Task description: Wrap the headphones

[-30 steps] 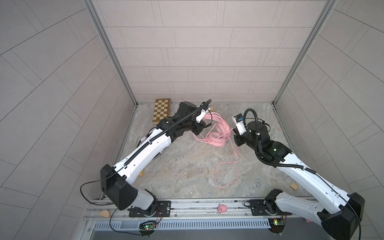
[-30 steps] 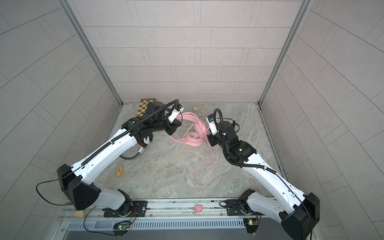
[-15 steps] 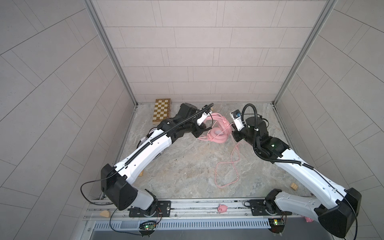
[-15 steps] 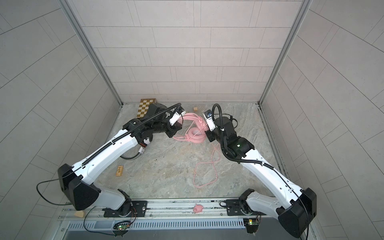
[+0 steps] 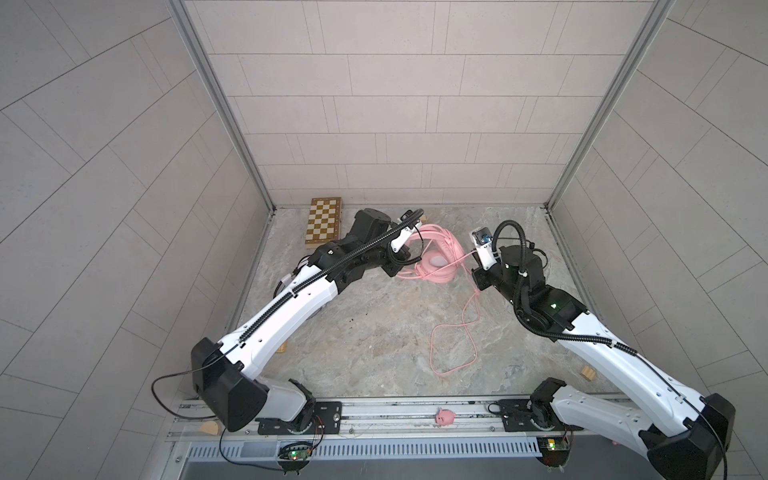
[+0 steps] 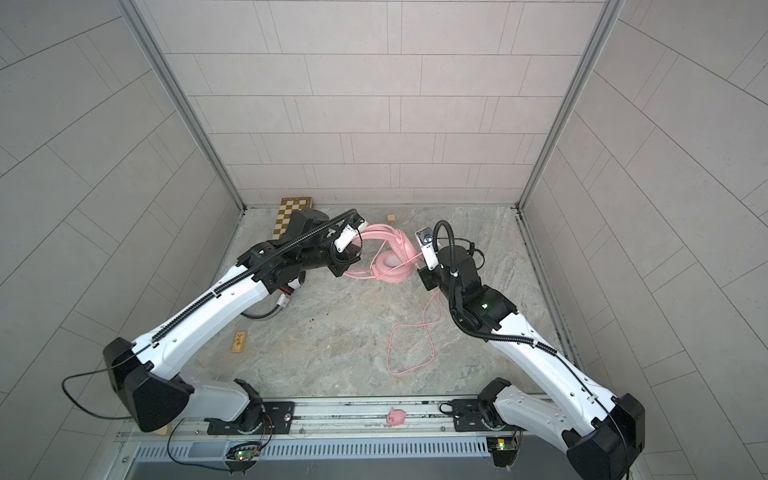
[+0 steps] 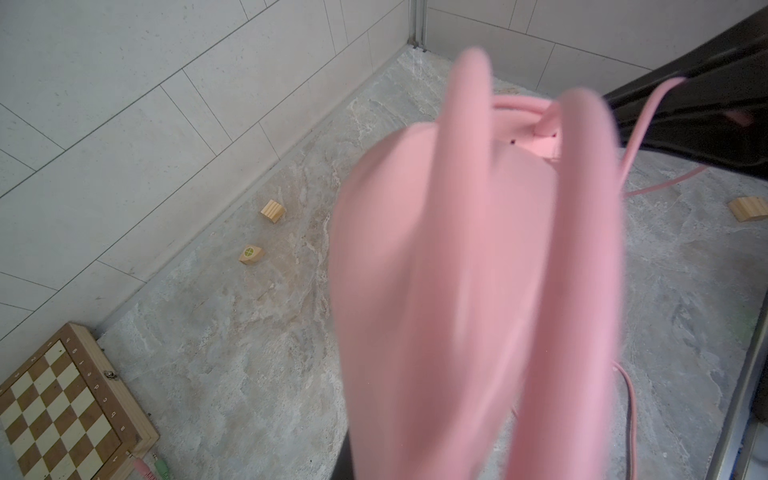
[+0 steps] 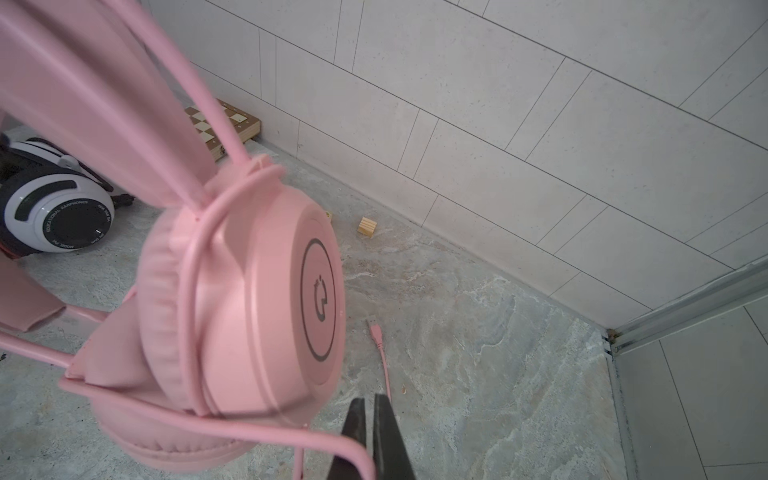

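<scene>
- Back-left corner of the desk (image 5: 365,332): one chessboard (image 5: 325,221).
- Toward the left edge, half under your left arm: white headphones (image 8: 54,216), one set. Whether its cord is wound I cannot tell.
- Left fingers (image 5: 392,269): hidden behind pink in the wrist view. I read them as closed and, judging by the raised band, clamped on the pink headphones (image 8: 266,299). That is one set, held up off the desk near the middle of the back edge.
- Step in hand, as I judge it: winding. Several turns of the pink cord (image 8: 185,291) already cross the cup and band.
- Right fingers (image 8: 390,440): narrow, pinching that cord, which runs taut from the cup to them.
- Right of centre, toward the front edge: a long loose loop of the same cord lies on the desk. Its plug (image 8: 376,332) lies flat.
- Next move: carry the cord round the band for another turn, keeping the tension on. Then regrip further down the cord, since plenty of slack remains.
- Counts: headphones, two. Chessboard, one. Wooden blocks (image 5: 588,372), at least four, scattered. Pig toy (image 5: 444,417), one, on the front rail.
</scene>
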Controlling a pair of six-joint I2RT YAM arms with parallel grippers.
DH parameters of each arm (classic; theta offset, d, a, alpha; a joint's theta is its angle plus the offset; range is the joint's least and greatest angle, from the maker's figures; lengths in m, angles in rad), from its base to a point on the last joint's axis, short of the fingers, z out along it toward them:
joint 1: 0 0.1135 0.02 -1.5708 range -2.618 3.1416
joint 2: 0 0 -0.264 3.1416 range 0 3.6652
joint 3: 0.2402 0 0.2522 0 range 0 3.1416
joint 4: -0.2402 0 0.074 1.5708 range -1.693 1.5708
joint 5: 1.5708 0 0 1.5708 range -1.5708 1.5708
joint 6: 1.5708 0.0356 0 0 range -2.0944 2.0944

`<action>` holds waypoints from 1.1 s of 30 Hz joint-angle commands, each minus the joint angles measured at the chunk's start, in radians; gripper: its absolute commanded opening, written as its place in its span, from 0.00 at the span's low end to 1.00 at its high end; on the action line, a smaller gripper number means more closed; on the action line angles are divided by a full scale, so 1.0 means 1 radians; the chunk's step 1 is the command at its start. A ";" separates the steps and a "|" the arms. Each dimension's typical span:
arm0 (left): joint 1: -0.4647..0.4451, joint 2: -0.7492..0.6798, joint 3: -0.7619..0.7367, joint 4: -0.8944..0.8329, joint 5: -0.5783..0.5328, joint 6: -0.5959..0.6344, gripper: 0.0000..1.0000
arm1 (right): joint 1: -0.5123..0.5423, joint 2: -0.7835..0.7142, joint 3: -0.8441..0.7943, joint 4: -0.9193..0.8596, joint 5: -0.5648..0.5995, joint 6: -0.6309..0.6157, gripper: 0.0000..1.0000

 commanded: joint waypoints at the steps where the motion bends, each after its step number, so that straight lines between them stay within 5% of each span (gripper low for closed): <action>1: 0.016 -0.029 -0.050 -0.216 -0.106 0.095 0.00 | -0.037 -0.063 0.046 0.165 0.226 0.010 0.04; 23: 0.016 0.014 -0.043 -0.233 -0.055 0.091 0.00 | -0.036 -0.067 0.110 0.192 0.150 0.002 0.08; 33: 0.009 0.041 -0.011 -0.278 0.042 0.128 0.00 | -0.039 0.054 0.233 0.217 0.099 -0.026 0.07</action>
